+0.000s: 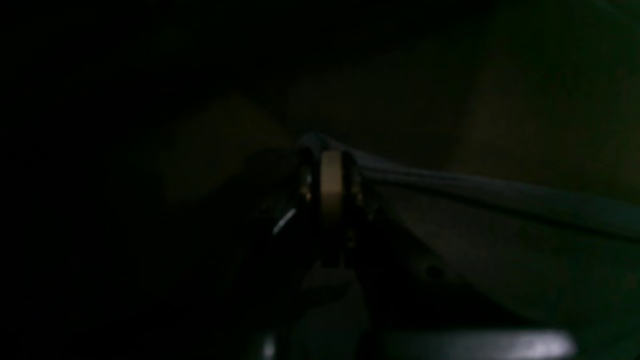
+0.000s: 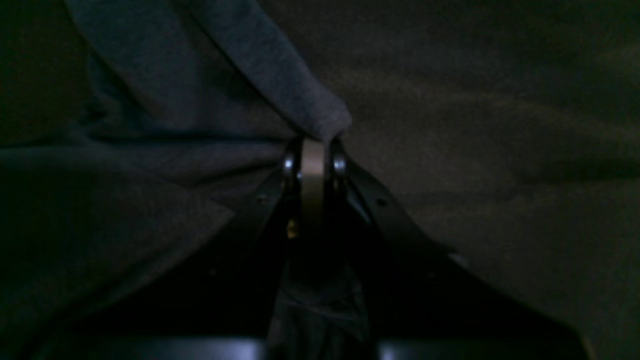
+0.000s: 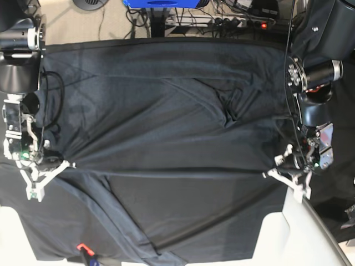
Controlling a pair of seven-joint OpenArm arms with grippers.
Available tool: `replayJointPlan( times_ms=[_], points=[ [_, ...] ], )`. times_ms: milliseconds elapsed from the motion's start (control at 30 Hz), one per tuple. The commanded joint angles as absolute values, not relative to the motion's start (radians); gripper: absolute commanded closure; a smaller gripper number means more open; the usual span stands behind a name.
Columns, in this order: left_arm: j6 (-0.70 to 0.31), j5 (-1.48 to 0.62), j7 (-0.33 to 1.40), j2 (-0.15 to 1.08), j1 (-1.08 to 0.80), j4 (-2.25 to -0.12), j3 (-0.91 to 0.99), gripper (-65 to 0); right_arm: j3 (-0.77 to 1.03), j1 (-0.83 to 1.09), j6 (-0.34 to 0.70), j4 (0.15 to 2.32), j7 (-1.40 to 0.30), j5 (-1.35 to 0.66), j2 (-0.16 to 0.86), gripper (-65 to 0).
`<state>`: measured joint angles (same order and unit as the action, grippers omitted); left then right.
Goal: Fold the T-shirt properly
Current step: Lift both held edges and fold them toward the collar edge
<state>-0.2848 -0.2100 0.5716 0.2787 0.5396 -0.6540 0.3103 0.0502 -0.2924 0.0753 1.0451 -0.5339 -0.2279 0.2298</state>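
Soft heathered knit is what you are gripping at both ends. On the left of the base view, your right gripper [image 3: 65, 164] is pinching a rounded fold of the T-shirt [image 3: 166, 116], its jaws pressed together on the slate-grey cloth; the right wrist view is showing that fuzzy fold bunching at the tips [image 2: 320, 142]. The shirt is lying spread across the table cover [image 3: 33, 221], a blacker, smoother cloth, with creases fanning near the middle. On the right, your left gripper [image 3: 270, 173] is clamping a thin, taut edge of the shirt.
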Motion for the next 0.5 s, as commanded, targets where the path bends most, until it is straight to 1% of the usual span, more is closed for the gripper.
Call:
replayJointPlan(
  times_ms=[0, 100, 233, 467],
  points=[
    [-0.285, -0.217, 0.572, 0.291, 0.559, -0.710, 0.337, 0.0, 0.053, -0.321, 0.071, 1.061, -0.498, -0.223, 0.243, 0.0],
    [-0.285, -0.216, 0.633, 0.285, 0.542, -0.802, 0.412, 0.0, 0.053, -0.329, 0.071, 1.061, -0.495, -0.223, 0.239, 0.0],
    [-0.285, -0.216, 0.668, 0.285, 0.539, -0.839, 0.418, 0.0, 0.016, -0.360, 0.071, 1.020, -0.487, -0.222, 0.237, 0.0],
    [-0.285, -0.216, 0.665, 0.285, 0.510, -0.839, 0.421, 0.0, -0.035, -0.392, 0.071, 0.854, -0.341, -0.222, 0.240, 0.0]
  ],
)
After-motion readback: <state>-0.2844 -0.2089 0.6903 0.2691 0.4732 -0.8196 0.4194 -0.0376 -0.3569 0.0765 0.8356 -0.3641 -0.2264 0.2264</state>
